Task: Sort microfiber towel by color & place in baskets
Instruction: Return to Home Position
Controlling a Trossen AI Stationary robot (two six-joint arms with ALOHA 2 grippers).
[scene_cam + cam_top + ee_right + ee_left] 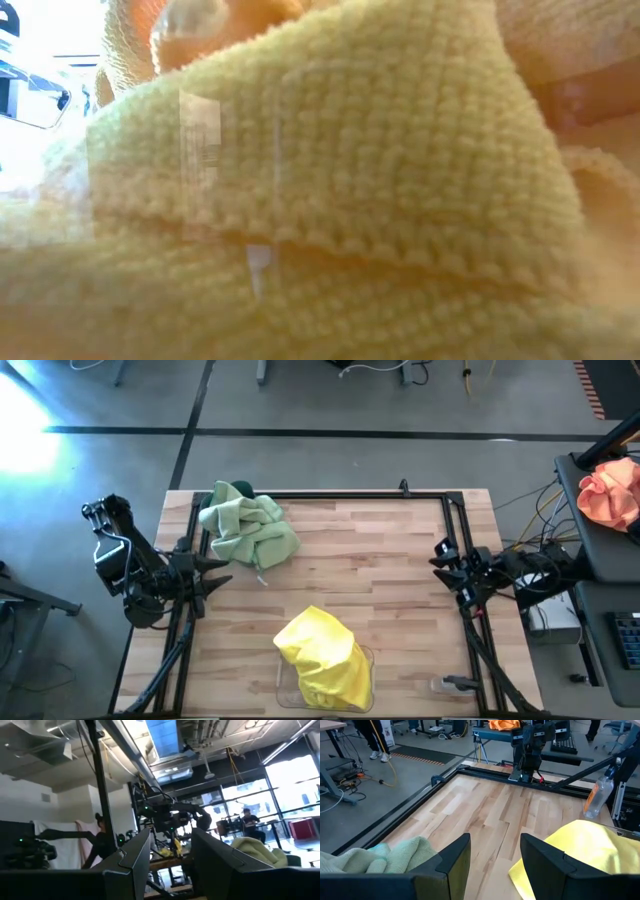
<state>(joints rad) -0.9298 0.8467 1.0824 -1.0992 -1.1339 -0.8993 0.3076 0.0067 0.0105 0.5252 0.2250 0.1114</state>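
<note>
Pale sage green microfiber towels [247, 525] are heaped over the dark teal basket [241, 488] near the table's far left; only a bit of its rim shows. Bright yellow towels [322, 657] are piled on the clear basket [369, 656] at the near edge, and they fill the low view [320, 200]. My left gripper [218, 568] waits open at the table's left edge, with green towels [385, 857] and yellow towels [580, 845] ahead of it. My right gripper [441, 557] waits open at the right edge and touches nothing.
Black frame rails [330, 495] run along the table's far, left and right sides. An orange-pink cloth bundle [610, 492] lies on a side stand beyond the right edge. A clear bottle [597, 795] stands by the frame. Bare wood [370, 570] lies between the two piles.
</note>
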